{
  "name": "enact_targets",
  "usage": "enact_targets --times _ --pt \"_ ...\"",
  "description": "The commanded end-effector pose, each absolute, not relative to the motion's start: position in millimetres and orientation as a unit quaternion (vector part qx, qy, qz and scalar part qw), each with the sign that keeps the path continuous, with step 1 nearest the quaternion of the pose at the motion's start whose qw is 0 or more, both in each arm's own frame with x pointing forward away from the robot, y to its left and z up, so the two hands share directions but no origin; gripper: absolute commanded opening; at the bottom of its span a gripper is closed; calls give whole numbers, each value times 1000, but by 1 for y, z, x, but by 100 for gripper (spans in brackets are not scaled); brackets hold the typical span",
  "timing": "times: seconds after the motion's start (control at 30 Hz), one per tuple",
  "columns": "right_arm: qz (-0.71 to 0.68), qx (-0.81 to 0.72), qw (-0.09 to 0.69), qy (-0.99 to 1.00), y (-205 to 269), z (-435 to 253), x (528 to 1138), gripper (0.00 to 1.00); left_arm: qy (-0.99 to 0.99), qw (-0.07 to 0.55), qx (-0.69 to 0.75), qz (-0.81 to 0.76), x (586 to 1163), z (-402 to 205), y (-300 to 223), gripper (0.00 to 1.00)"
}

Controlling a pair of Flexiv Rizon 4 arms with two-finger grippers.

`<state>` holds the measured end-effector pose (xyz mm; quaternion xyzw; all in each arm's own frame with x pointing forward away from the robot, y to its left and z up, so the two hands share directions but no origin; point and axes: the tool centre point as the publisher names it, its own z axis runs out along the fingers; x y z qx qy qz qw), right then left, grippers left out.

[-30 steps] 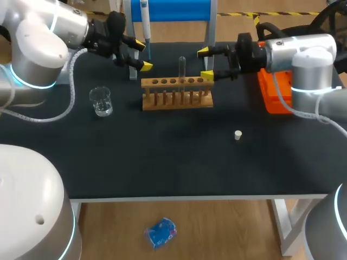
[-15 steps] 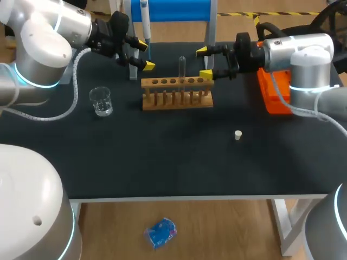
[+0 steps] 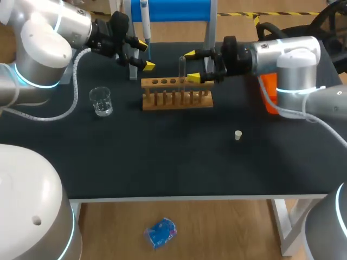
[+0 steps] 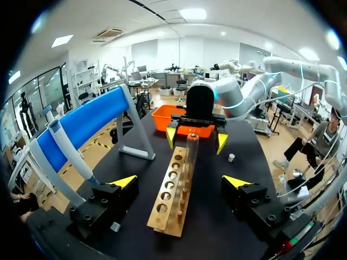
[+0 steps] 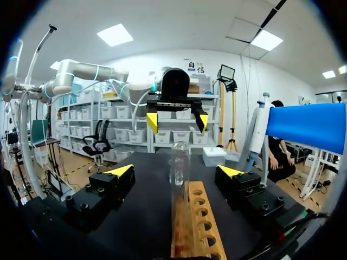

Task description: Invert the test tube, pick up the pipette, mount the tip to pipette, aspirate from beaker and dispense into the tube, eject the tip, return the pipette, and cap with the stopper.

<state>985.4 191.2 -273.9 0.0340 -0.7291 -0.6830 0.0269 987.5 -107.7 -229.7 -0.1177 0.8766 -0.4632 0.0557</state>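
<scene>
R claw (image 3: 191, 66) nearer test tube (image 3: 182, 67), level, released; L claw (image 3: 145, 55) released by pipette (image 3: 145, 16)

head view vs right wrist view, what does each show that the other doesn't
Only the head view: the stopper and the orange box. Only the right wrist view: clear gaps between the test tube and the open fingers of the right gripper. Both: the beaker, the tube, the wooden rack, the pipette and the left gripper.
</scene>
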Motion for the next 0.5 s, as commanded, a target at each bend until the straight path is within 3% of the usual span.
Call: enact_targets --times 0.03,0.1,0.17,0.2,0.33,0.43,0.5 --pt "-685 40 35 -726 203 -280 994 100 877 54 -118 -462 988 -229 -108 100" --pt "-686 41 36 -726 205 -280 994 100 877 54 -118 -462 988 -229 -108 100" --pt "-690 39 37 -722 206 -281 995 79 877 54 -118 -462 988 -229 -108 100" --pt "-692 38 37 -720 207 -281 996 75 877 54 -118 -462 988 -229 -108 100" --pt "-694 37 38 -718 208 -281 996 73 877 54 -118 -462 988 -229 -108 100" --pt "-695 37 39 -717 209 -281 995 54 877 54 -118 -462 988 -229 -108 100" --pt "-696 38 41 -716 211 -280 993 54 877 54 -118 -462 988 -229 -108 100"
